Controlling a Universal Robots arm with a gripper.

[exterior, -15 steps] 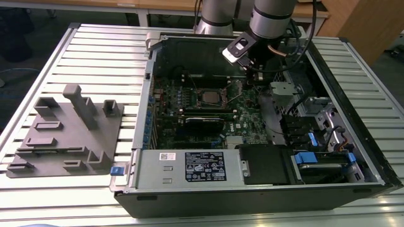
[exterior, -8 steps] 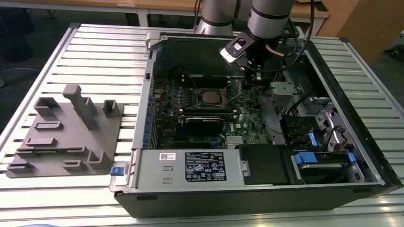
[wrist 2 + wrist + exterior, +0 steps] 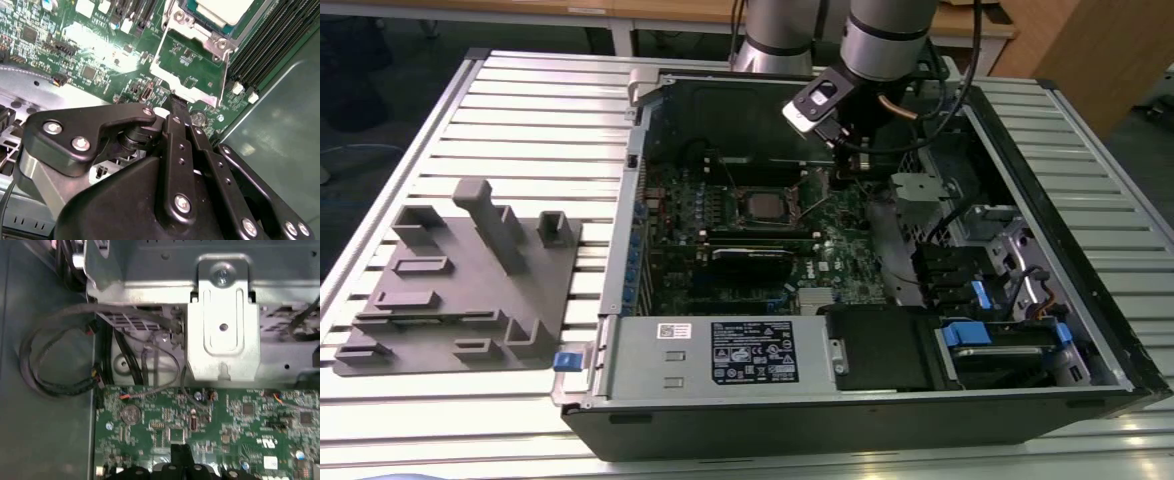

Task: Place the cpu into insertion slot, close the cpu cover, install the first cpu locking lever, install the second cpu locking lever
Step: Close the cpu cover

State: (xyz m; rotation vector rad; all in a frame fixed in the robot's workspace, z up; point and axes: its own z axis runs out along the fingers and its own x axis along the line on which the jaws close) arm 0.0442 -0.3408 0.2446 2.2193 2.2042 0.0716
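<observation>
Second wrist view, lower centre: gripper (image 3: 176, 102) with fingers pressed together, no gap visible. Its tip meets the lower edge of the cover (image 3: 182, 86); cannot tell whether it pinches it. Cover is swung open, green board showing through its cut-out. Upper right, beyond the cover from the gripper: cpu (image 3: 225, 9), silver top up, seated in slot (image 3: 736, 207).
</observation>
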